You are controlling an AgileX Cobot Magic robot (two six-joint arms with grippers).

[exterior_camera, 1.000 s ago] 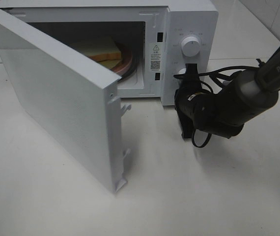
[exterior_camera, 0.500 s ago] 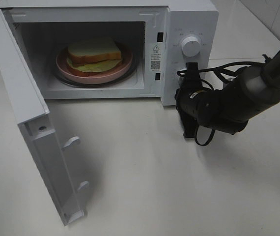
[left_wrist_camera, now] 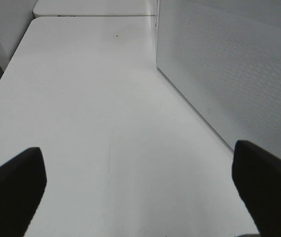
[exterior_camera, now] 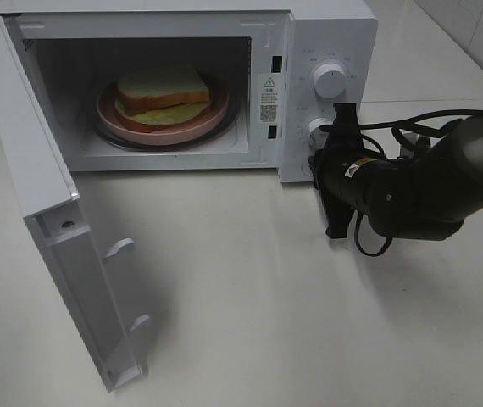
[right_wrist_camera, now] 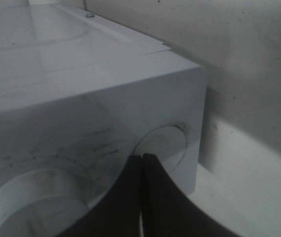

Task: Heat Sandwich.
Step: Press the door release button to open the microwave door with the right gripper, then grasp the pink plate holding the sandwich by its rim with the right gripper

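Note:
The sandwich (exterior_camera: pixel 161 91), white bread with tan crust and pale green filling, lies on a round pink plate (exterior_camera: pixel 216 114) inside the open white microwave (exterior_camera: pixel 326 34). My right gripper (exterior_camera: pixel 319 159) is shut and empty, its tips at the lower round control (exterior_camera: pixel 313 129) of the microwave's panel. The right wrist view shows the shut fingertips (right_wrist_camera: pixel 141 158) right against a round disc (right_wrist_camera: pixel 165 143) on the panel. My left gripper (left_wrist_camera: pixel 140 197) stands wide open over bare table, holding nothing, beside the door's outer face (left_wrist_camera: pixel 229 64). It is out of the high view.
The microwave door (exterior_camera: pixel 38 195) is swung wide open at the left, reaching toward the table's front. An upper knob (exterior_camera: pixel 328 80) sits on the panel. Black cables (exterior_camera: pixel 394 127) trail behind my right arm. White table (exterior_camera: pixel 267 322) spreads in front.
The microwave door has swung from half open to fully open, uncovering the sandwich and plate. My right gripper has shifted slightly to the right, still shut.

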